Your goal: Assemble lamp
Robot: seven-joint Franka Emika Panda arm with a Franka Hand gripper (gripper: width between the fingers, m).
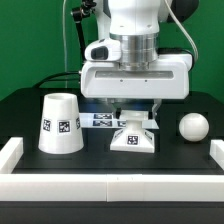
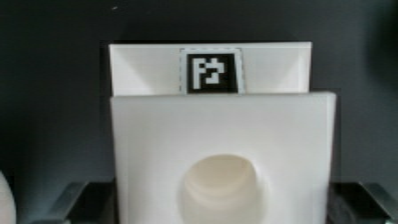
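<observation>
Your two-finger gripper (image 1: 134, 120) hangs straight down over the flat square white plastic lamp base (image 1: 133, 141), which sits on the black table (image 1: 100, 168) near the middle of the exterior view, just in front of the thin white marker board (image 1: 98, 120). The jaws stand on either side of the base's raised centre, and they are pressing on it, not only bracketing it. In the wrist view the base (image 2: 222, 125) fills the frame, with its black-and-white square tag (image 2: 210, 72) and the rounded socket opening (image 2: 222, 188) roughly centred, so the alignment looks fair. The white truncated-cone shade (image 1: 60, 124) stands upright well off to the exterior view's left, and the white ball-shaped bulb (image 1: 193, 125) rests apart at the exterior view's right. Watch the grip first: smooth plastic held on a narrow part may twist or slip if the hold is shallow or off-centre, and the base would land skewed. A low slide could catch the marker board's edge or the white border rail (image 1: 12, 152). The bulb is round and unrestrained, so any nudge to the table or a sweep of the arm could send it rolling.
</observation>
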